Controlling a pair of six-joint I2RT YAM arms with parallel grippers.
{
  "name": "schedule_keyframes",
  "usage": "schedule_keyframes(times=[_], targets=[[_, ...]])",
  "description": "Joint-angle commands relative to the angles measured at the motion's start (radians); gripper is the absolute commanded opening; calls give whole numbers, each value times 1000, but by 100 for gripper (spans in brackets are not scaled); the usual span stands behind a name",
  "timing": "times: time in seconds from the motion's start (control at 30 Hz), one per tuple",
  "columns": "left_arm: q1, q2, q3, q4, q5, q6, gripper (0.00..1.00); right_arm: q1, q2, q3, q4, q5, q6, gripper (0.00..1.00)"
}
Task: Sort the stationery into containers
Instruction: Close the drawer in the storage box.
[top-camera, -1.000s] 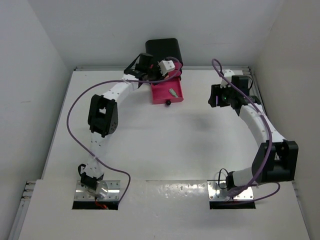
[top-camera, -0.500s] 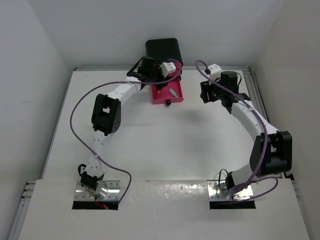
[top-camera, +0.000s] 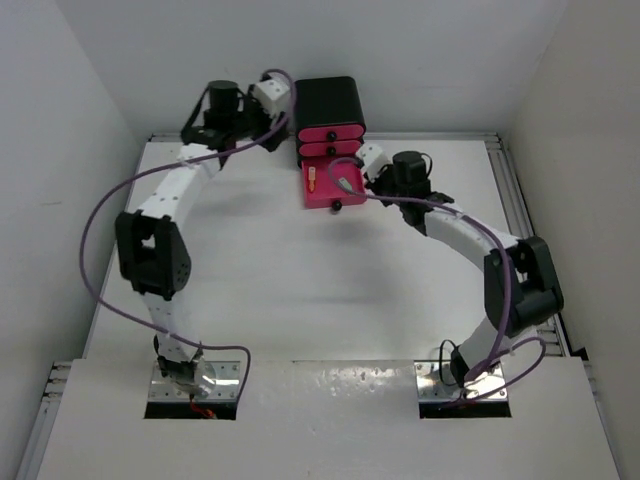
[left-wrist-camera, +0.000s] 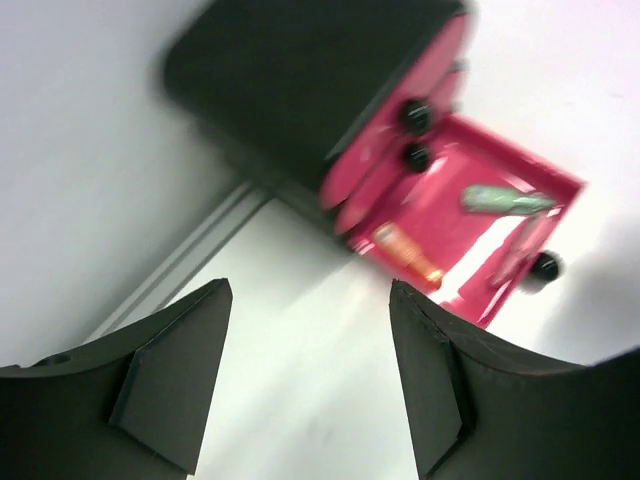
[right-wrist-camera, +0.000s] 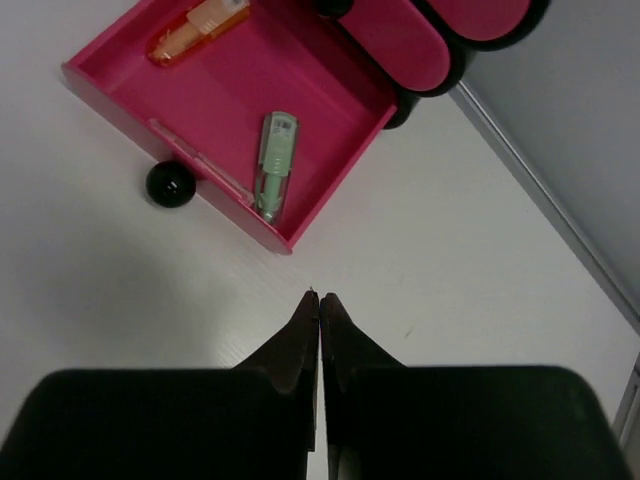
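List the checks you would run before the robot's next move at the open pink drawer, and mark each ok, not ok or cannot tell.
1. Bottom drawer pulled out of the black box: ok.
2. Orange stick and green stick lie inside it: ok.
3. Right gripper shut, empty, apart from the drawer: ok.
4. Left gripper open, empty, apart from the box: ok.
5. Contents of the two closed upper drawers: cannot tell.

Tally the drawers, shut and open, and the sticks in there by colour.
Shut drawers: 2
Open drawer: 1
Orange stick: 1
Green stick: 1
Total: 5; a pale streak by the front wall is unclear.
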Motion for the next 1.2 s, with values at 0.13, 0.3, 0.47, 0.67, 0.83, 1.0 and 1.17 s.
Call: schedule_keyframes(times=[0.13, 0.3, 0.47, 0.67, 0.83, 1.0, 1.17], targets=[[188, -244, -231, -54, -5, -33, 70, 107, 117, -252, 677, 146, -301, 0], [222, -316, -348, -69, -9, -18, 70, 139, 224, -347, 1003, 127, -448, 0], [256, -341, -386, -86, -8, -48, 69, 185, 316, -420, 1215, 77, -600, 0], [259, -347, -400, -118, -2, -42, 69, 205, 347, -473, 1237, -15, -760, 0], [259, -353, -423, -106, 3, -64, 69, 221, 414, -461, 1278, 14, -878, 0], [259, -349, -428, -98, 4, -76, 68, 231, 457, -416, 1258, 73, -941, 0], [256, -342, -426, -98, 0, -73, 68, 228, 490, -399, 1247, 77, -978, 0]])
